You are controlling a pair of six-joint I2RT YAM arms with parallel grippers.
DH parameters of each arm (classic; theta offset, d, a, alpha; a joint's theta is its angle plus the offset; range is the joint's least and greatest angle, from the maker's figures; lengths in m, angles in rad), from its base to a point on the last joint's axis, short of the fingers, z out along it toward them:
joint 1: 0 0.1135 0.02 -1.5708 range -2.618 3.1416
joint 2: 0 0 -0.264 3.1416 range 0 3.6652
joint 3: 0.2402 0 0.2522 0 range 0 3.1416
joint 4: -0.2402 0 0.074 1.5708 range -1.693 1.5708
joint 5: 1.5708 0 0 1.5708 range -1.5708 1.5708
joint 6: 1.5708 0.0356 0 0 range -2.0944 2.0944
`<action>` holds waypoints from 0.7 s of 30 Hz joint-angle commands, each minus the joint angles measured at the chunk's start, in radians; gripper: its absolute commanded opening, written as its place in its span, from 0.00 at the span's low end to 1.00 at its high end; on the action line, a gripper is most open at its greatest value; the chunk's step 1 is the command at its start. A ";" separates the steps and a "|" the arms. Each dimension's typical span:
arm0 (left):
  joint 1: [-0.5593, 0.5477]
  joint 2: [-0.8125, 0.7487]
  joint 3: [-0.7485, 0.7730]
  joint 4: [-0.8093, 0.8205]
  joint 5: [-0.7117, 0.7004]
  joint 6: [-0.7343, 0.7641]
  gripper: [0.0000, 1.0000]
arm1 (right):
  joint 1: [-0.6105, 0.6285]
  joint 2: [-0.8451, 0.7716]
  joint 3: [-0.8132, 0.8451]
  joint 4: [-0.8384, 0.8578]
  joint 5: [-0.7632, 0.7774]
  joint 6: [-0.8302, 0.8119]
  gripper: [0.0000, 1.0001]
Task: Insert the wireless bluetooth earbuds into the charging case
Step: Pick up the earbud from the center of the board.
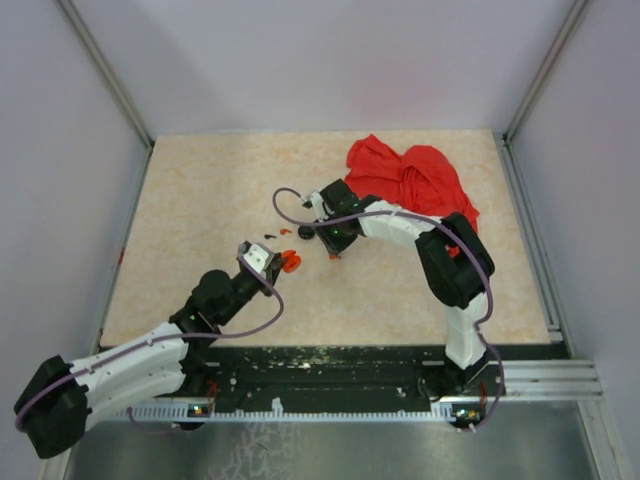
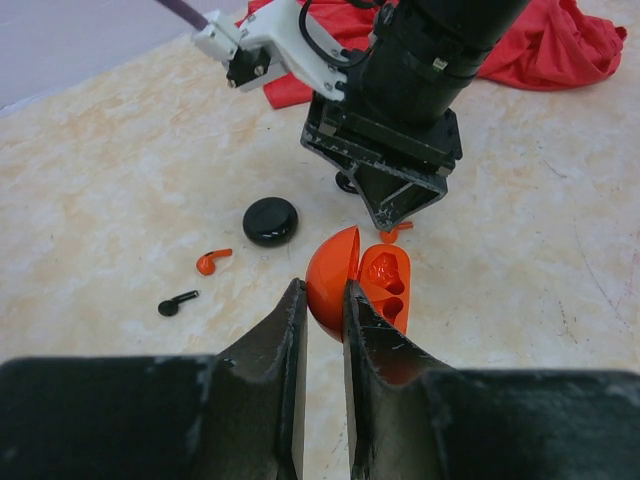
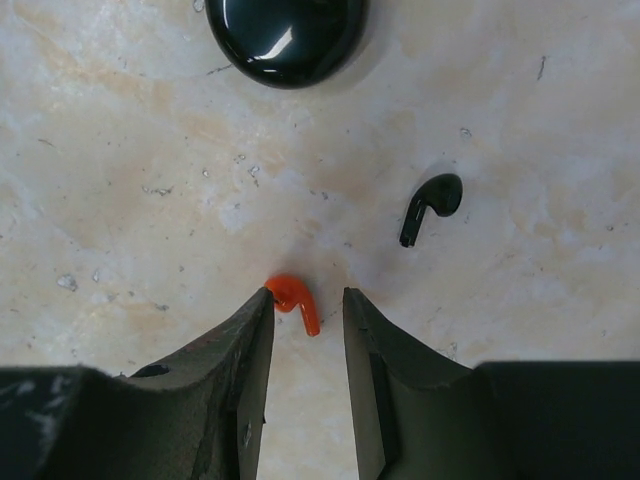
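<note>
Beige marbled table (image 1: pixel 200 200) fills the overhead view, with a red cloth (image 1: pixel 410 175) bunched at its far right. I see my left gripper (image 1: pixel 277 262) clamped on the open orange charging case (image 1: pixel 291 262). My right gripper (image 1: pixel 332 248) stands over an orange earbud (image 1: pixel 333 256).

From the left wrist, the jaws are nearly together, pinching the case's lid by its lower edge. The half with the moulded hollows sits just right of them. Ahead and to the left lie a black puck (image 2: pixel 270 221), a spare orange earbud (image 2: pixel 212 261) and a black earbud (image 2: pixel 177 303).

From the right wrist, the jaws stand partly apart, gripping nothing. The orange earbud (image 3: pixel 295 300) lies between the tips, touching the one on the view's left. A second black earbud (image 3: pixel 432 205) lies ahead to the right. The black puck sits straight ahead, well beyond.
</note>
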 commanded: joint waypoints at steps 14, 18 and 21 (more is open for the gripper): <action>-0.005 -0.003 -0.013 0.043 -0.005 -0.014 0.00 | 0.076 0.088 0.138 -0.132 0.121 -0.086 0.32; -0.005 -0.003 -0.013 0.043 -0.004 -0.014 0.00 | 0.090 0.109 0.155 -0.149 0.130 -0.087 0.32; -0.005 -0.004 -0.013 0.043 -0.002 -0.015 0.00 | 0.097 0.117 0.160 -0.150 0.125 -0.084 0.32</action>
